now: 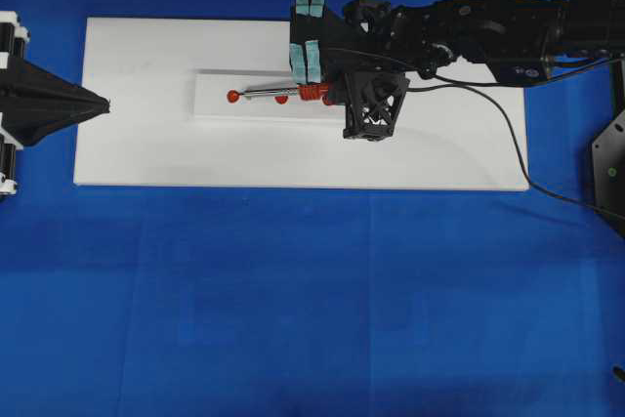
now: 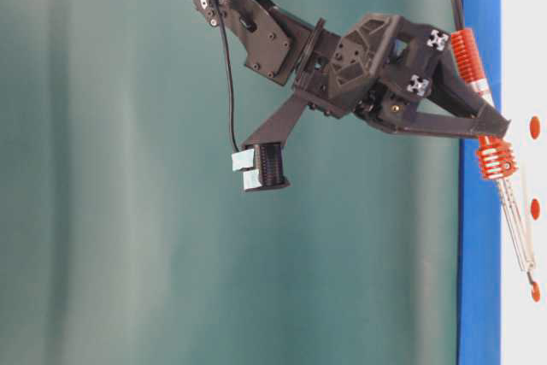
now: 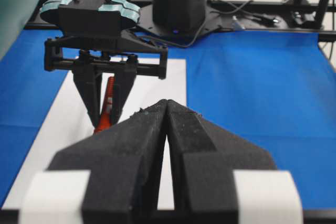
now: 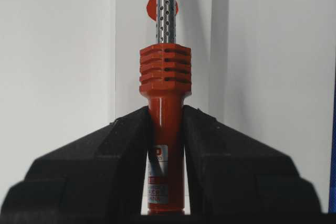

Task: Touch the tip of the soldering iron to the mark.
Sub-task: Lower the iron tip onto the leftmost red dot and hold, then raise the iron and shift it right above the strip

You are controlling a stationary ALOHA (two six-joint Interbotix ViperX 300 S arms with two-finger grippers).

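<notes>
Right claw [image 4: 165,124]: your right arm's black gripper pinches the red-orange handle of the slim soldering iron [image 4: 165,98], one black finger pressed on each side just behind the ribbed collar.
Soldering iron: you hold it low over the white rectangular board [image 1: 146,124], silver perforated shaft pointing left in the overhead view, black cord [image 1: 508,124] trailing off right across the board.
Tip [image 1: 241,96]: the thin dark end sits right beside the leftmost of the small red round marks [image 1: 233,96]; from the side view it appears to meet that mark, though you cannot tell firm contact.
Other marks: a second red dot [image 1: 281,99] lies under the shaft, nearer the collar.
Left claw [image 3: 166,109]: your left arm's black gripper rests at the board's left edge, its two wedge-shaped fingers pressed together, nothing between them.
Setting: the board lies on a blue cloth-covered table [image 1: 312,319], far half of the scene.
</notes>
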